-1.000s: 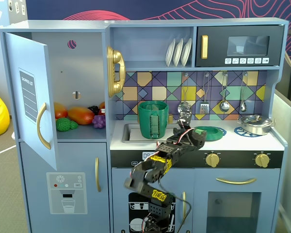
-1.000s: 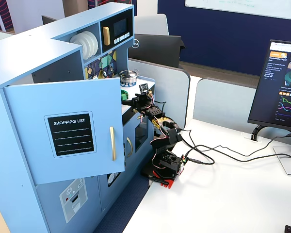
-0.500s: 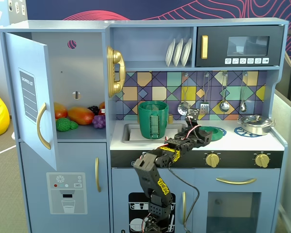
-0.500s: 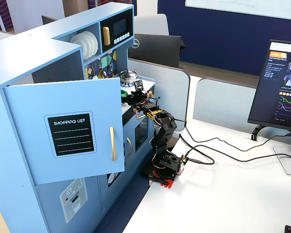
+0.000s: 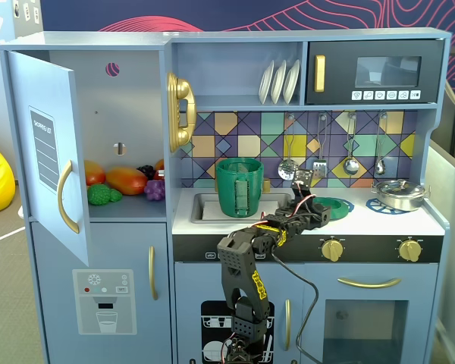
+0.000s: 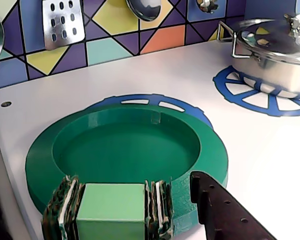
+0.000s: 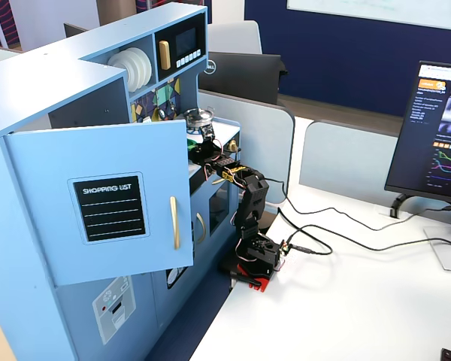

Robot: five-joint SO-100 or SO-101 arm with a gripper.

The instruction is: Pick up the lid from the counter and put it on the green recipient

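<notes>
All views are bright and evenly lit with soft shadows. In the wrist view, glare whitens the silver pan at two o'clock, and the nearest parts at six o'clock blur.

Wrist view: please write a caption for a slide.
Green lid lying on the counter over a blue burner pattern, silver pan behind.

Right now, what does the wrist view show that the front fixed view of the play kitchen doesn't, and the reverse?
Only the wrist view shows the gripper at the lid's near rim. Only the front fixed view shows the green pot in the sink, the microwave and toy food. Both show the lid, silver pan and hanging utensils.
</notes>
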